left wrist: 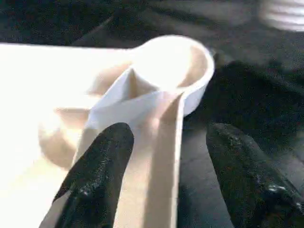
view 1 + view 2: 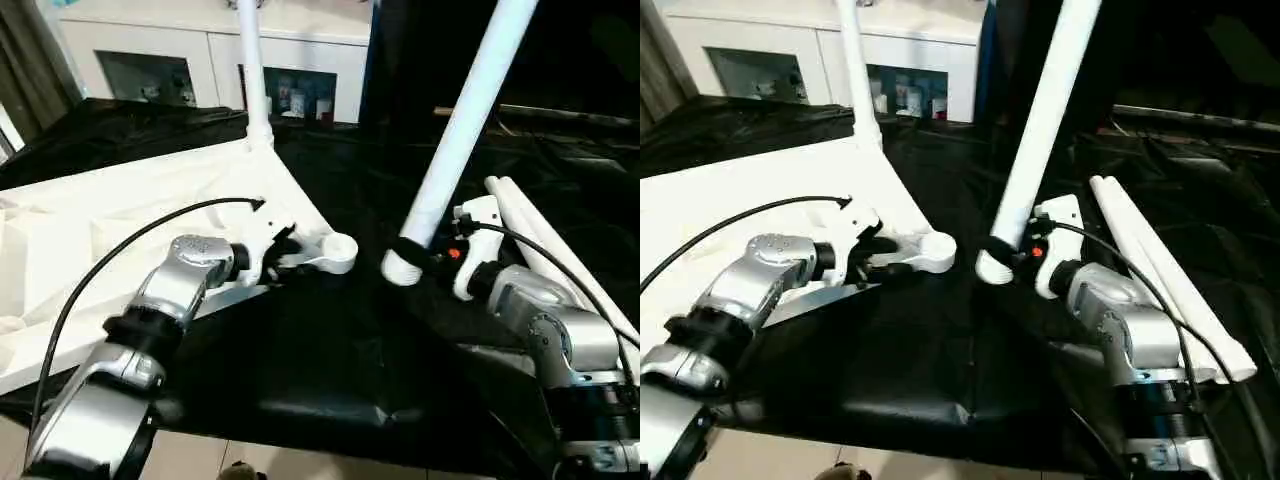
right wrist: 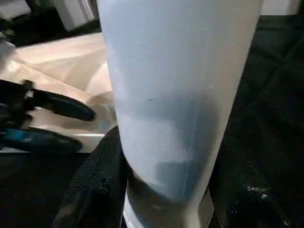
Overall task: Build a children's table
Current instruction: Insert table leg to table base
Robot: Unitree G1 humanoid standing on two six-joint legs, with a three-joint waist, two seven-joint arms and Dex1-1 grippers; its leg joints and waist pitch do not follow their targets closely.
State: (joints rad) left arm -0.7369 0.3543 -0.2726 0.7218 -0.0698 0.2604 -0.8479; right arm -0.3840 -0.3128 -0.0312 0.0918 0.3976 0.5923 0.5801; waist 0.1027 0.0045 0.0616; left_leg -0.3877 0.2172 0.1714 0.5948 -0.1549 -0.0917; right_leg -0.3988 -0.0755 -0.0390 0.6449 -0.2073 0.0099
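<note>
- The white table top (image 2: 120, 250) lies underside up on the black-covered tabletop (image 2: 330, 360), filling the left of the head view; one leg (image 2: 254, 80) already stands upright in its far corner socket at upper centre.
- The left gripper (image 2: 283, 255), fingers spread, straddles the top's edge rib just beside the empty near corner socket (image 2: 338, 252) at frame centre.
- The right gripper (image 2: 425, 255) pinches a tilted leg (image 2: 462, 125) near its lower end, which hovers just right of that socket.
- Two more legs (image 2: 1160, 280) lie at right.
- No writing is readable.
- The left wrist view looks into the socket's (image 1: 173, 66) hollow between its black fingers (image 1: 97, 171); the right wrist view shows the held leg (image 3: 171, 95) close up.
</note>
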